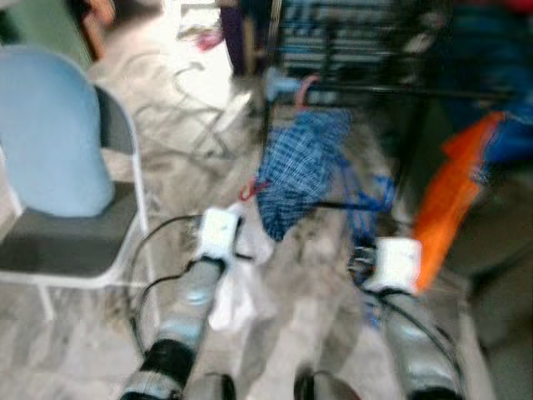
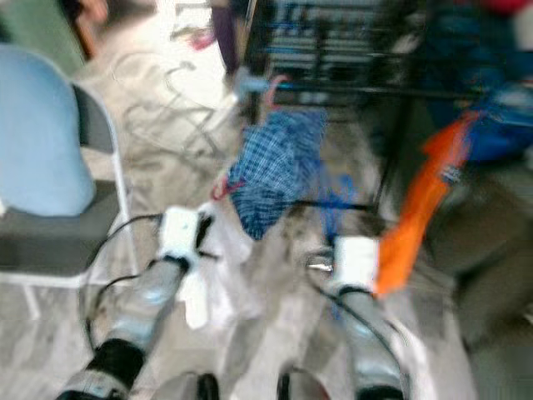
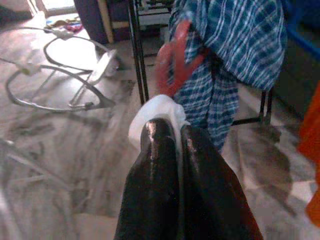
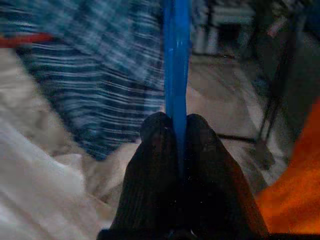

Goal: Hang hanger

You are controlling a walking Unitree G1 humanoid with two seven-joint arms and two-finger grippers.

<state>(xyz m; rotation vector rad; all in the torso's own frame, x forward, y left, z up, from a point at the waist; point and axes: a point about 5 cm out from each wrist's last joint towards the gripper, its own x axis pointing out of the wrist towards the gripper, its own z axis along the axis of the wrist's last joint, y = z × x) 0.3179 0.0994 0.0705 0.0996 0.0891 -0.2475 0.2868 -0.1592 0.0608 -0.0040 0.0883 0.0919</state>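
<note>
My left gripper (image 3: pixel 175 131) is shut on a fold of white cloth (image 3: pixel 156 106), which hangs down beside the left arm (image 1: pixel 235 300). My right gripper (image 4: pixel 176 124) is shut on a thin blue hanger (image 4: pixel 176 60) that stands up between its fingers. Just ahead of both grippers, a blue plaid garment (image 1: pixel 300 167) droops from a red hanger (image 3: pixel 172 62) at a black rack (image 1: pixel 350 83). The head views are blurred.
A grey chair (image 1: pixel 75 246) with a light blue cover (image 1: pixel 50 133) stands at my left. An orange garment (image 1: pixel 445 200) hangs at the right by dark furniture. A metal wire frame (image 3: pixel 60 102) and cables lie on the marble floor beyond the chair.
</note>
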